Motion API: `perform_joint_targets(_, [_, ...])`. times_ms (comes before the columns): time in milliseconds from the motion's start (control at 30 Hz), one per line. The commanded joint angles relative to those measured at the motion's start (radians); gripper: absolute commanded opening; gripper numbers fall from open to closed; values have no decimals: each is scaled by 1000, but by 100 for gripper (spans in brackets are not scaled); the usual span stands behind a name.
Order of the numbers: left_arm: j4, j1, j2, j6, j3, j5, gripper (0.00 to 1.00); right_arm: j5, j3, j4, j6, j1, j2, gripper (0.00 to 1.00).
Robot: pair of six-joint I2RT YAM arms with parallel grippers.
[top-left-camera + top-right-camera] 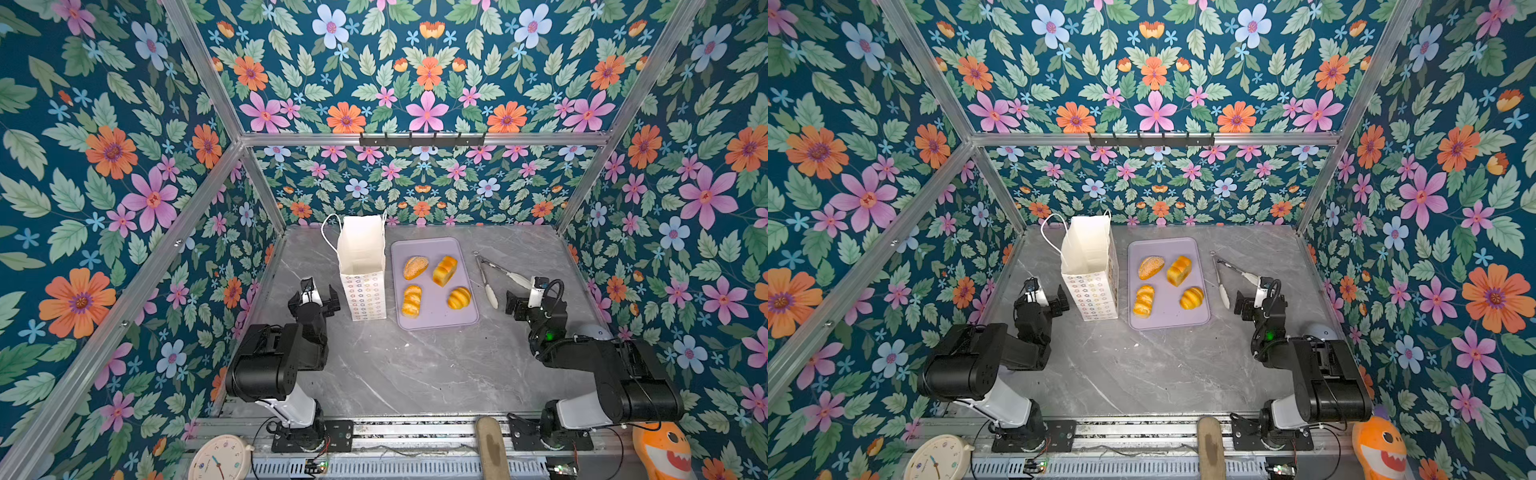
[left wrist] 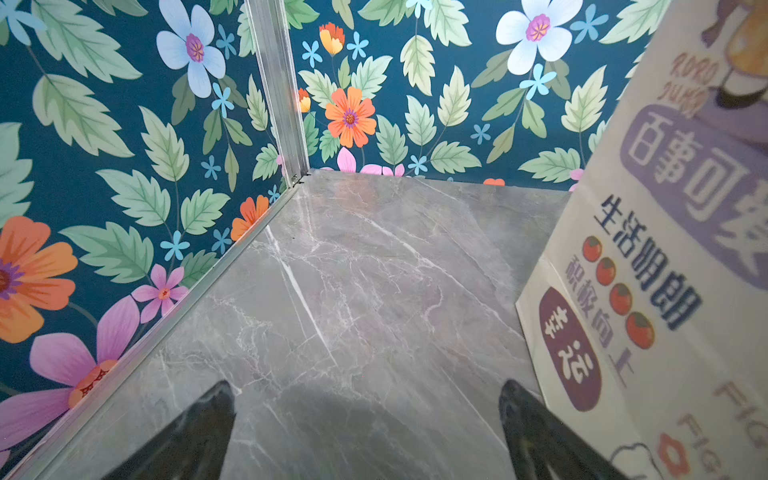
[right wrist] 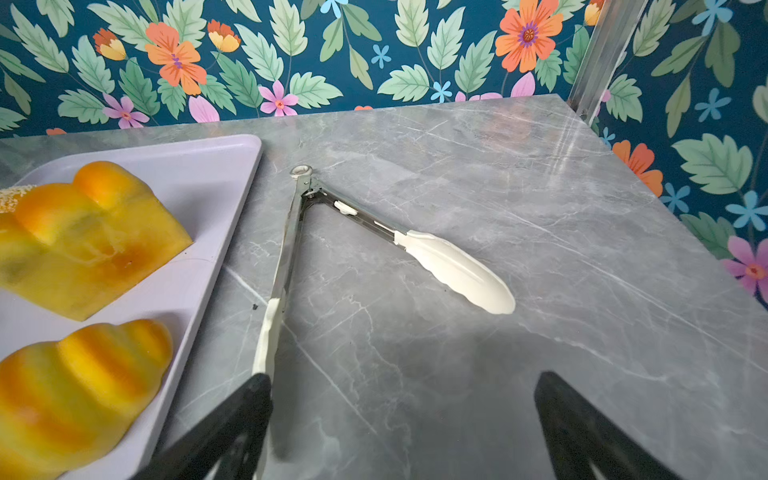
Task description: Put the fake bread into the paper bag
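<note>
Left end effector (image 2: 368, 399) is wide open with nothing in it, sitting at 9 o'clock of the paper bag (image 1: 362, 270), just beside its printed wall. That's my first worry. The bag stands upright with its mouth open but looks light, so one careless swing from that side could probably shove it or tip it over. One cord handle loops out at 10 o'clock and might snag a finger.

All of the fake bread is on the lilac tray (image 1: 432, 322), at 3 o'clock of the bag. None is bagged yet:
- seeded roll (image 1: 415, 267) at 11 o'clock
- blocky loaf (image 1: 444, 270) at 1
- ridged long loaf (image 1: 411, 301) at 7
- striped bun (image 1: 459, 298) at 5

They look glossy, so I'd guess a pinch off-centre could squirt one out. A drop onto the bag's rim might fold it in.

The tongs (image 1: 488, 276) lie splayed on the worktop (image 1: 395, 374), at 3 o'clock of the tray. The right end effector (image 3: 403, 380) is at their 5 o'clock, fully open and empty. One finger is right at a tong tip, touching or not I can't tell, so nudging them seems likely.
</note>
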Motion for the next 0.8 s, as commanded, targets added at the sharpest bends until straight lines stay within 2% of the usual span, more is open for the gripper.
perform_joint_targets(0, [-3, -1, 0, 6, 2, 5, 100, 2, 13, -9, 22, -9, -1, 99])
perform_joint_targets(767, [-2, 0, -1, 6, 0, 4, 100, 4, 9, 1, 24, -14, 0, 99])
